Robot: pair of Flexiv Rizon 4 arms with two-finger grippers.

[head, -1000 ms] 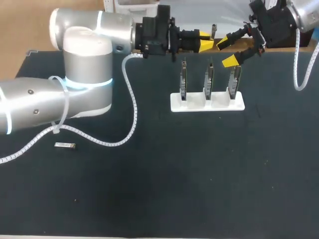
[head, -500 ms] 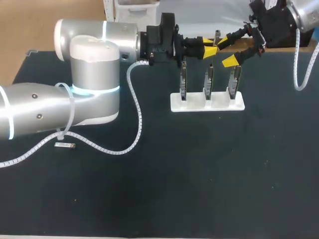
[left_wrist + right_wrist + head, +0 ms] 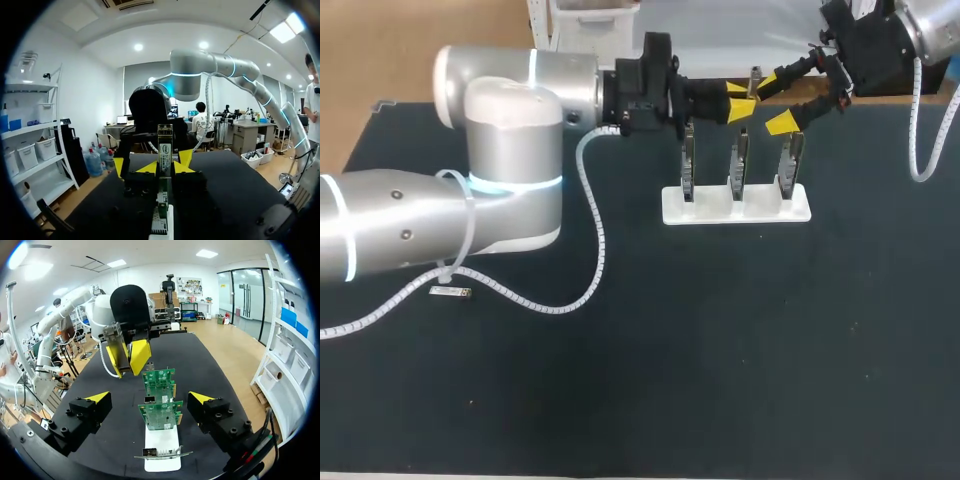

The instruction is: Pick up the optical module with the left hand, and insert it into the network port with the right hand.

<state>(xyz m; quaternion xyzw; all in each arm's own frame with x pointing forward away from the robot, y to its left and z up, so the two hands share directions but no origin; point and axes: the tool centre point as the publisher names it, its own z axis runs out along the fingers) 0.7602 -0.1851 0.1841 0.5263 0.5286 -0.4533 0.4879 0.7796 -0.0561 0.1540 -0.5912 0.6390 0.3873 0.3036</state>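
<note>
While left gripper (image 3: 740, 100) clamps optical module (image 3: 165, 146) between yellow tips, module stands upright, long axis vertical, at far middle above circuit boards (image 3: 736, 160); right gripper (image 3: 775, 103) released, fingers spread, just right.

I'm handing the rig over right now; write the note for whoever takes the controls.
Left gripper: jaws shut on the optical module, upright, over the network cards in the white stand.
Right gripper: jaws open, empty, facing the left gripper.
Done: pickup. Left: pass to the right gripper, insert into a network port.
A small silver part lies apart on the table.
</note>
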